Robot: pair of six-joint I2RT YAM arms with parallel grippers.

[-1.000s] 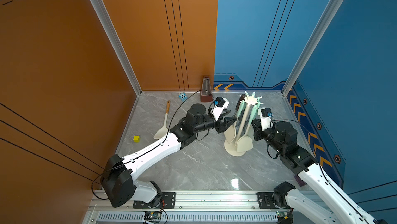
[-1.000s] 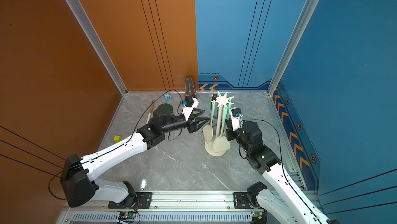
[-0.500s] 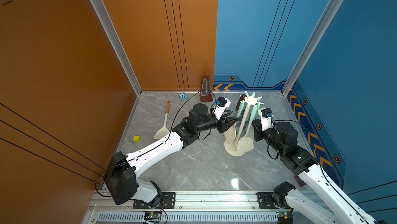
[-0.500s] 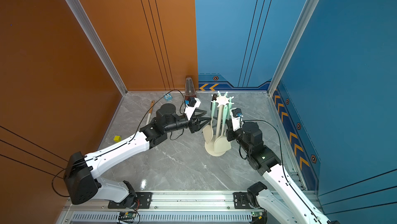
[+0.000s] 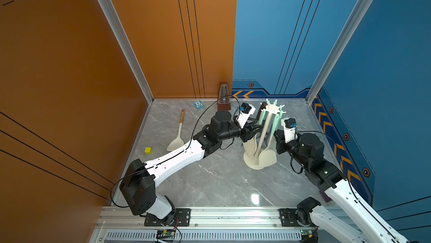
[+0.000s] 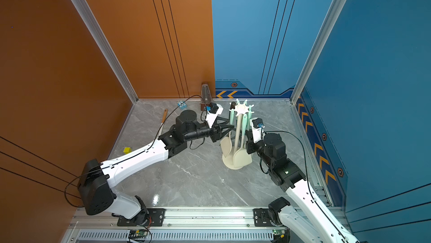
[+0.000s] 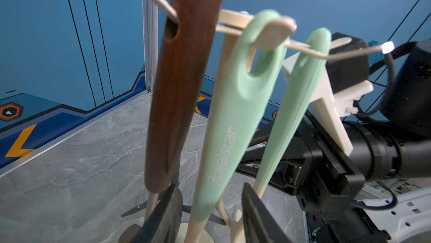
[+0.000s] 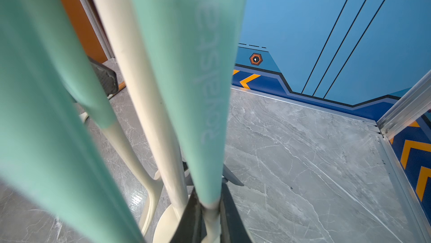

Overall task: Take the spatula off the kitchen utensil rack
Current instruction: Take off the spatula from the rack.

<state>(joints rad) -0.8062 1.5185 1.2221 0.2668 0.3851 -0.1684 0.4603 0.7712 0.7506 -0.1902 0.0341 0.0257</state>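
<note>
Rack status: the kitchen utensil rack (image 5: 271, 108) stands on its round base near the middle of the surface (image 5: 210, 179), a little right of centre, with all its hanging utensils on the crown prongs. The mint-handled spatula (image 7: 224, 125) hangs by its loop from one prong, not yet lifted. Left gripper (image 7: 208, 190): jaws spread, straddling the lower end of that handle, with a gap showing on both sides. Right gripper (image 8: 207, 206): jaws pressed together on the cream neck of a second mint-handled utensil (image 8: 198, 67) on the far side of the pole. I cannot tell whether it is steadying the rack or taking that piece. A wooden-handled spatula (image 5: 178, 134) lies loose on the surface, well apart. Risks, as judged:
(1) The prongs turn up at the tip, so a sideways pull before a lift would snag the loop and drag or tip the light stand.
(2) One left jaw sits just beside the dark wooden-handled utensil (image 7: 182, 78), so closing or lifting could catch it and knock it off.
(3) The handle tapers, so a grip low on it may slide.
(4) With two arms on one rack, opposed pulls could topple it.
</note>
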